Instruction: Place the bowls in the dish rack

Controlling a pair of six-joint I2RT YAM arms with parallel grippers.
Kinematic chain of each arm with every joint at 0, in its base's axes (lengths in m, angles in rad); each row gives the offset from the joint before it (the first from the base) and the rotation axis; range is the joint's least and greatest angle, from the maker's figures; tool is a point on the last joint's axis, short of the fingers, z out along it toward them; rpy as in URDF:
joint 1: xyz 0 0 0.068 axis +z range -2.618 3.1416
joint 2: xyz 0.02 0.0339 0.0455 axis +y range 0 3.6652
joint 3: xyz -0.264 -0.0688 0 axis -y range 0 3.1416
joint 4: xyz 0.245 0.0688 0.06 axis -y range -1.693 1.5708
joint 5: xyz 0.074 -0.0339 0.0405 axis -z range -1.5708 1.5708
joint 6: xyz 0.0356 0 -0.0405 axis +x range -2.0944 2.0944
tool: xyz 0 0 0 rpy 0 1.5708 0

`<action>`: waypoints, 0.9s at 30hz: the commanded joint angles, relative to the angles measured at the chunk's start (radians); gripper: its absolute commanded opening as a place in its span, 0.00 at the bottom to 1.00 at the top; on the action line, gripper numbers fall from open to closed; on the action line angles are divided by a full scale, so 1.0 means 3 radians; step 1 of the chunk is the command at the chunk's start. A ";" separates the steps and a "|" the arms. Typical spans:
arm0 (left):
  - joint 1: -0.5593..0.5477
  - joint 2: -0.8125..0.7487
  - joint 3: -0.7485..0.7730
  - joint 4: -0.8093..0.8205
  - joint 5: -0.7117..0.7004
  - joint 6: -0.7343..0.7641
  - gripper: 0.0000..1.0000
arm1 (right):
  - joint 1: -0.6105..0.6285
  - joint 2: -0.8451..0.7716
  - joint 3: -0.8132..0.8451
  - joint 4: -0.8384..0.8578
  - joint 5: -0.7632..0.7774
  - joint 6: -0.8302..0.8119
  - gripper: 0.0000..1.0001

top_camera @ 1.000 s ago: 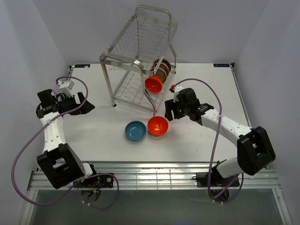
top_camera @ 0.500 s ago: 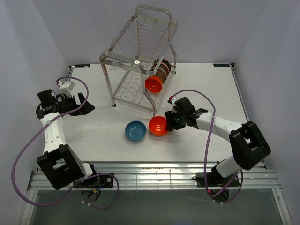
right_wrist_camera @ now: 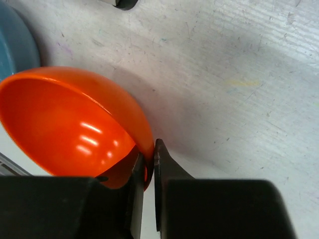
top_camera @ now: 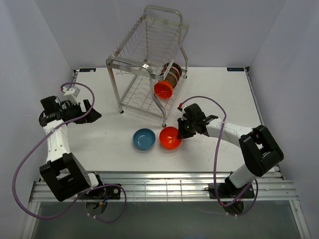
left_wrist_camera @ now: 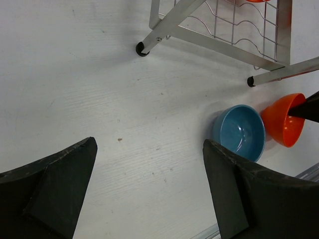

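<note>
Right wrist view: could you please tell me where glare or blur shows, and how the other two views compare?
Right wrist view: white glare spots inside the orange bowl pinched by the right gripper. Left wrist view: the fingers of the left gripper dark, soft-edged; blue bowl sharp. Top external view: even light, only mild shine on the dish rack.

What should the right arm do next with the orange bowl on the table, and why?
Probably a small lift straight up. The right gripper has its fingers closed on the rim of the orange bowl, which sits tilted right beside the blue bowl. Raising it first should clear that neighbour before it is carried to the dish rack.
</note>
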 commanded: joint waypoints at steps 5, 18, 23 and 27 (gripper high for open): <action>0.0024 -0.0071 0.0041 0.0027 0.0072 0.0023 0.98 | -0.0018 -0.0436 0.0071 -0.0046 0.0419 0.0065 0.08; 0.0019 -0.0229 0.0026 0.0094 0.0174 0.0048 0.98 | -0.0044 -0.0918 0.0204 0.0802 0.1786 -0.0733 0.08; 0.0025 -0.0551 -0.0066 0.0018 0.0572 0.0206 0.97 | -0.0038 -0.1050 0.0316 0.0716 0.1547 -0.0641 0.08; -0.0047 -0.1042 -0.0097 -0.0110 0.1087 0.0324 0.95 | 0.0038 -0.1265 0.0388 0.0252 0.1209 -0.0442 0.08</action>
